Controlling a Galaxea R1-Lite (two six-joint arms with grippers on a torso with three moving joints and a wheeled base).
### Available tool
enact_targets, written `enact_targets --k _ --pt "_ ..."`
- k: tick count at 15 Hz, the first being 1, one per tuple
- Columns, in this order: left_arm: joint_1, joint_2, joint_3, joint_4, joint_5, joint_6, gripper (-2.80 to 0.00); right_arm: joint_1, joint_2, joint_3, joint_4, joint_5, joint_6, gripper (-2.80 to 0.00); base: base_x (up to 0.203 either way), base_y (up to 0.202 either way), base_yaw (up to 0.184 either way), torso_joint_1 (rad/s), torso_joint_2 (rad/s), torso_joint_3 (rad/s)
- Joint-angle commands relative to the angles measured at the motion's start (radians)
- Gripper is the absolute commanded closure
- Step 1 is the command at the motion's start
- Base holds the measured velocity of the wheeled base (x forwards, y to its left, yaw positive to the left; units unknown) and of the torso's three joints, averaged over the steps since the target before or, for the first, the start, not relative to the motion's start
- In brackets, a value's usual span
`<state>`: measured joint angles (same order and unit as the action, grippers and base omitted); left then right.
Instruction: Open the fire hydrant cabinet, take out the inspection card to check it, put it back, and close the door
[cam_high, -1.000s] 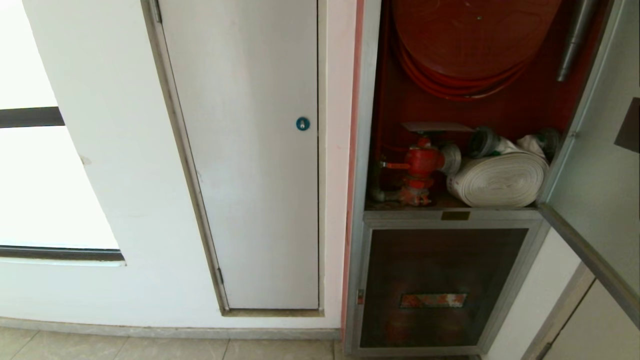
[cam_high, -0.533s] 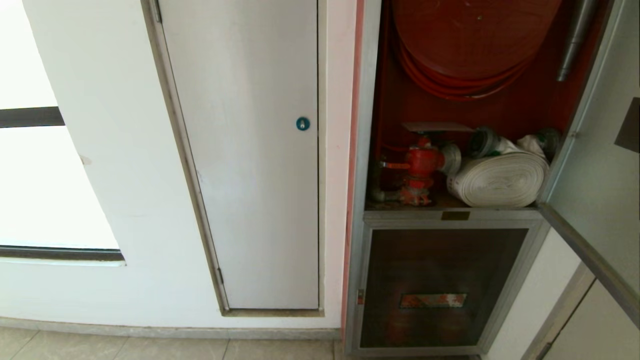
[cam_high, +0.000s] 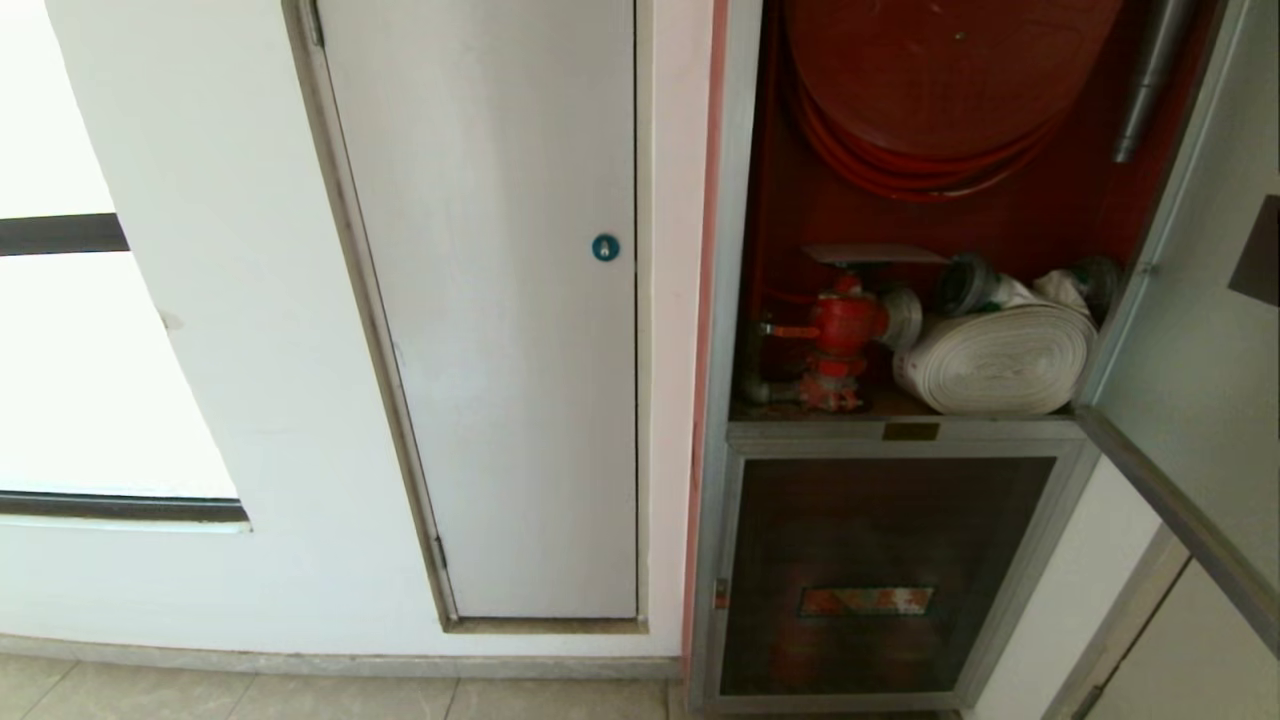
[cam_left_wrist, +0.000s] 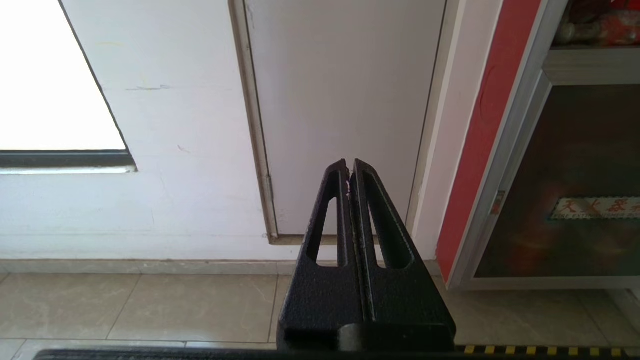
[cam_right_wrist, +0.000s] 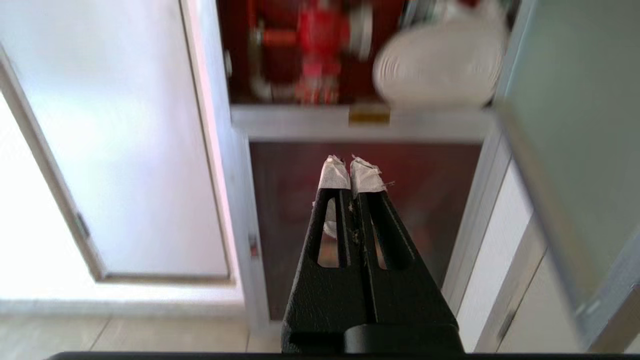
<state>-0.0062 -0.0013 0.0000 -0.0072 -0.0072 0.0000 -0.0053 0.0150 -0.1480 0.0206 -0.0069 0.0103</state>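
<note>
Up against the wall, from the head view, the cabinet (cam_high: 900, 300) stands with its door (cam_high: 1200, 380) swung wide to the valve's right. On top of the valve (cam_high: 840, 330) lies the card (cam_high: 872, 254); a white hose (cam_high: 1000, 358) rests just beside the valve. From the left wrist, the left gripper (cam_left_wrist: 351, 172) is pressed closed and empty, facing a white panel (cam_left_wrist: 345, 100). From the right wrist, the right gripper (cam_right_wrist: 352, 172), taped tips together and empty, sits below the valve (cam_right_wrist: 320, 35).

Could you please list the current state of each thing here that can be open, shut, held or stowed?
Silver-framed tinted glass door: swung open.
Plain white panel with blue lock: shut.
Lower dark glass panel: shut.
White rolled hose: stowed inside.
Left gripper: shut, empty.
Right gripper: shut, empty.
</note>
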Motion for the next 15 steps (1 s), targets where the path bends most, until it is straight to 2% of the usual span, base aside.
enact_targets --k 1,3,5,9,12,15 --pt "0.0 0.001 0.0 0.0 0.0 0.0 0.0 0.0 0.111 -0.109 -0.002 0.0 -0.012 0.0 0.0 0.0 0.0 0.0 0.0 0.0" --pt "0.0 0.001 0.0 0.0 0.0 0.0 0.0 -0.001 0.225 -0.217 -0.005 -0.022 -0.017 0.0 0.0 0.0 0.0 0.0 0.0 0.0" --pt "0.0 0.001 0.0 0.0 0.0 0.0 0.0 -0.002 0.343 -0.349 -0.009 -0.09 -0.018 0.0 0.0 0.0 0.0 0.0 0.0 0.0" --pt "0.0 0.001 0.0 0.0 0.0 0.0 0.0 -0.002 0.525 -0.641 -0.049 -0.399 -0.021 0.0 0.0 0.0 0.0 0.0 0.0 0.0" --pt "0.0 0.001 0.0 0.0 0.0 0.0 0.0 -0.002 0.593 -0.682 -0.058 -0.644 -0.021 0.0 0.0 0.0 0.0 0.0 0.0 0.0" --pt "0.0 0.001 0.0 0.0 0.0 0.0 0.0 -0.002 0.628 -0.697 -0.094 -0.796 -0.021 0.0 0.0 0.0 0.0 0.0 0.0 0.0"
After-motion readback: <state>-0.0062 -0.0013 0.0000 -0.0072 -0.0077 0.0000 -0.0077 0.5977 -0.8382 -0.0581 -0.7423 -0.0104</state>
